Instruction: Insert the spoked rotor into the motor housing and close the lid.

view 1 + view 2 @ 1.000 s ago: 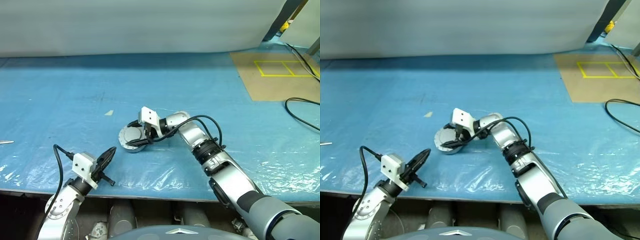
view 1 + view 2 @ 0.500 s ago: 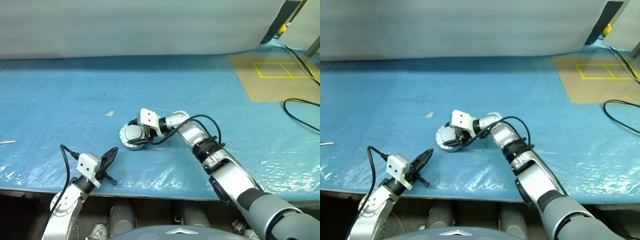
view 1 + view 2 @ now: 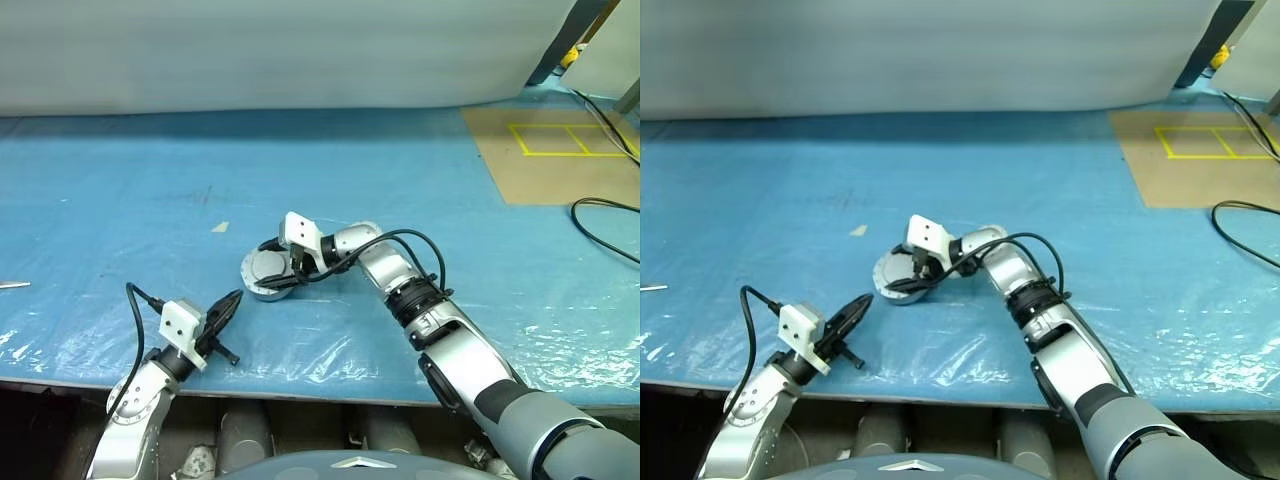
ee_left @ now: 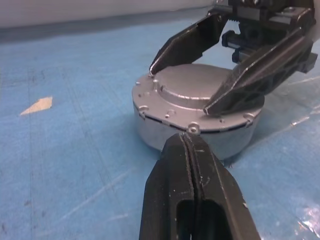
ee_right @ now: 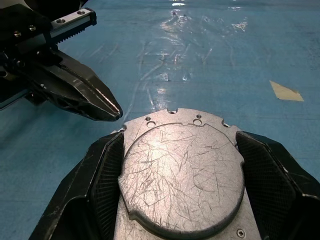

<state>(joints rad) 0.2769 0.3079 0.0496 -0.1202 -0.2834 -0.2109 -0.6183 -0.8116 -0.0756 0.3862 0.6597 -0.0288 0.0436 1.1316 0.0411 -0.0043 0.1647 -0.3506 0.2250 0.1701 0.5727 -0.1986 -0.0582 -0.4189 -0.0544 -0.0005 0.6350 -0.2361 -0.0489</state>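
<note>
The motor housing (image 3: 263, 291) stands on the blue sheet near the middle, a short grey metal puck. The lid (image 5: 183, 176), a scratched silvery disc with a raised round centre, lies flat on top of it. My right gripper (image 4: 181, 90) reaches over from the right, and its black fingers (image 5: 82, 185) clasp the lid's raised centre from both sides. My left gripper (image 3: 234, 299) is shut and empty, low near the table's front edge. It points at the housing's side from a short way off. The spoked rotor is hidden.
A scrap of pale tape (image 3: 218, 226) lies behind the housing on the left. A brown board with yellow lines (image 3: 545, 150) and a black cable (image 3: 600, 225) are at the far right. A grey wall (image 3: 280, 50) closes the back. The table's front edge (image 3: 330, 385) is close.
</note>
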